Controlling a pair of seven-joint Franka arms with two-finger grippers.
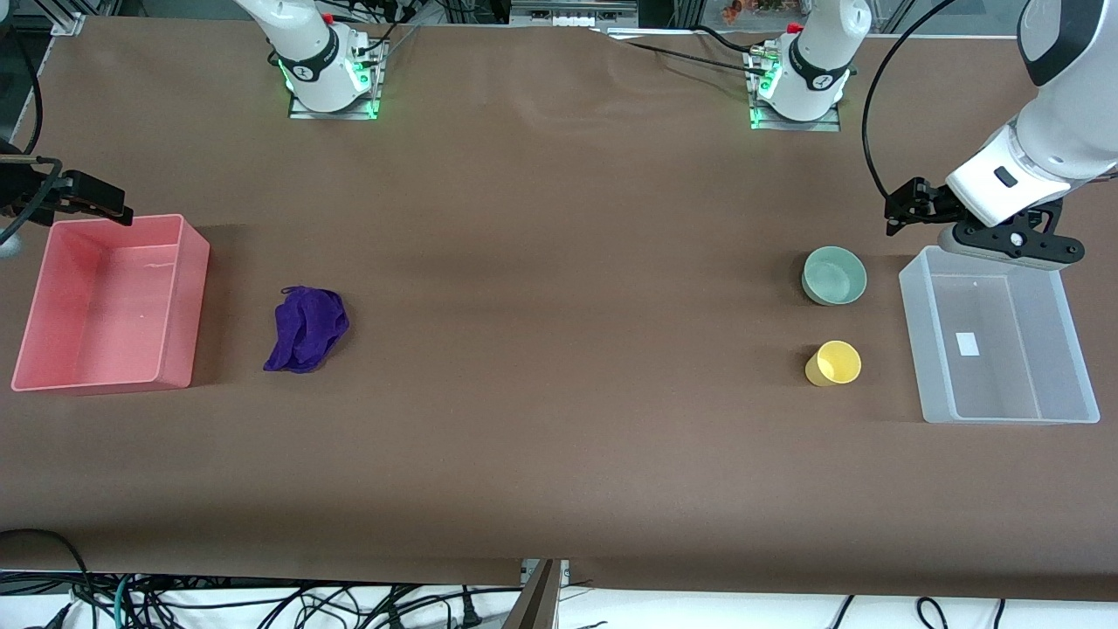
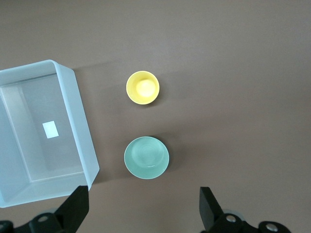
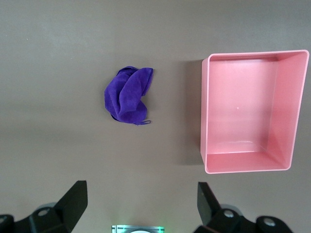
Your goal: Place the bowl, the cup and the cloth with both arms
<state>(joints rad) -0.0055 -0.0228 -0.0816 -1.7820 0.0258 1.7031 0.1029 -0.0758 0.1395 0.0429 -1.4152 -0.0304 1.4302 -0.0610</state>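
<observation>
We find the brown table (image 1: 559, 437) carrying two bins: a pink bin (image 1: 188, 306) at the right arm's end and a clear bin (image 1: 917, 341) at the left arm's end. Both stand empty. The left gripper (image 2: 143, 208) hangs over the clear bin's edge nearest the bases, jaws released, holding nothing. The right gripper (image 3: 141, 206) hangs over the pink bin's corresponding edge, likewise released and empty. The purple cloth (image 1: 306, 329) lies crumpled beside the pink bin. The mint-green bowl (image 1: 834, 275) sits upright beside the clear bin; the yellow cup (image 1: 834, 363) stands nearer the front camera, apart from it.
</observation>
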